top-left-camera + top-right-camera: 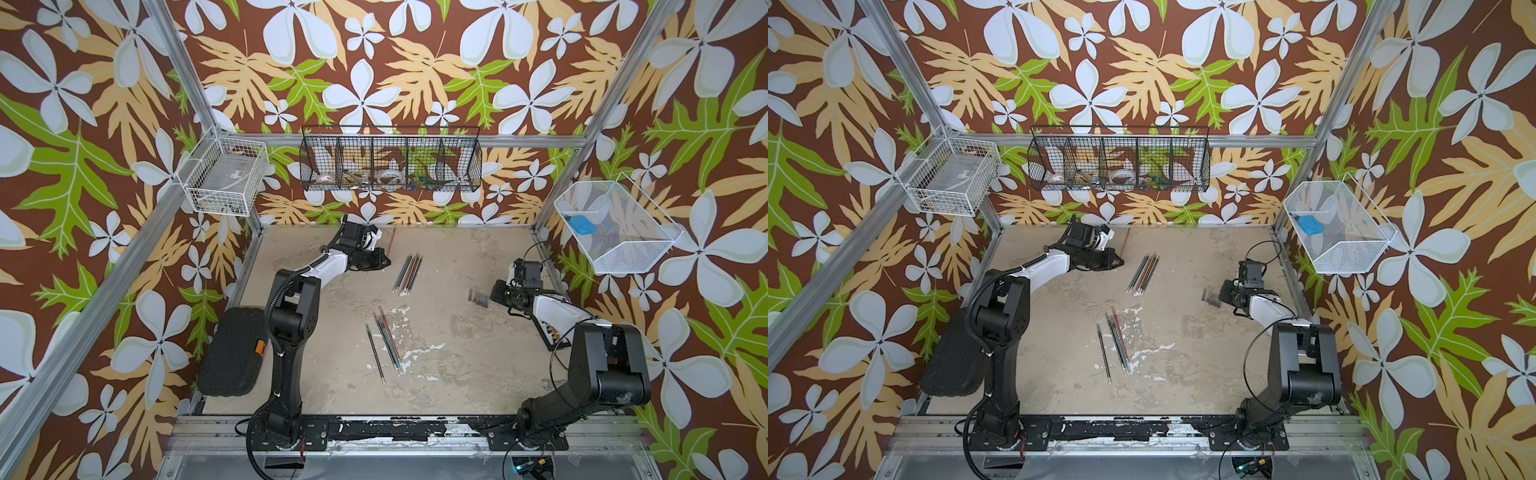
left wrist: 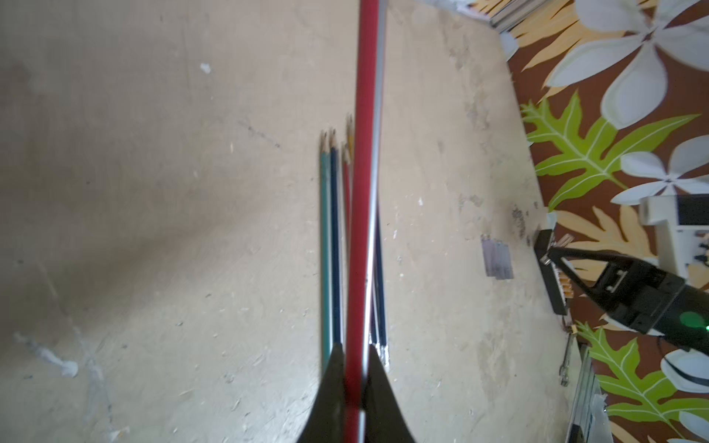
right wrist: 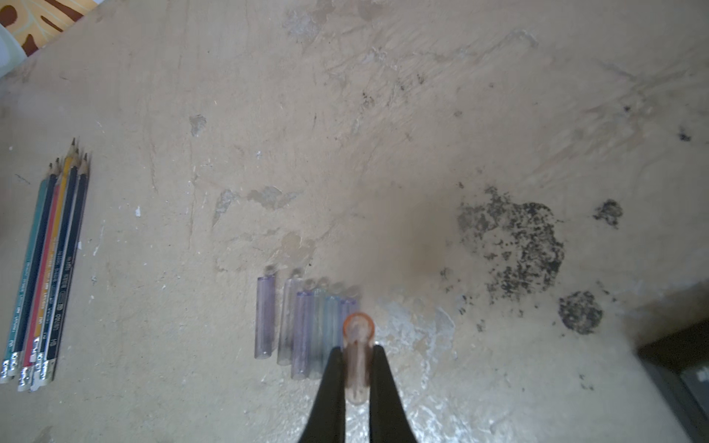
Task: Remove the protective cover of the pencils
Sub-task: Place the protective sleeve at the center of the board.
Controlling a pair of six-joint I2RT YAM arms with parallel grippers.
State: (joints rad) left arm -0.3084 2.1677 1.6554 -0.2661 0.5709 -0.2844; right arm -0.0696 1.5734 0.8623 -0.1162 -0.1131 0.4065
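1. The worn beige table (image 1: 457,365) carried two loose groups of long thin coloured pencils (image 1: 408,275) near its middle.
2. The left fingers (image 2: 333,383) were clamped on one red pencil (image 2: 362,153), apart from both groups.
3. A row of short smoky-translucent plastic tube caps (image 3: 303,330) lay on the table's right side.
4. The right fingers (image 3: 333,379) pinched one translucent cap (image 3: 358,330) just beside that row.

Red shaft, grey-white stripe: pencil (image 2: 362,153) in black left gripper (image 2: 355,347). Teal, navy, red, yellow shafts, silver-white ends: pencil group (image 3: 46,268). Smoky violet-grey translucent caps (image 3: 303,330); orange-tinted cap (image 3: 358,326) in black right gripper (image 3: 357,348). Beige blotchy tabletop (image 3: 383,115), black speckles, white scuffs. Brown wallpaper (image 1: 374,62): white flowers, green and tan leaves.
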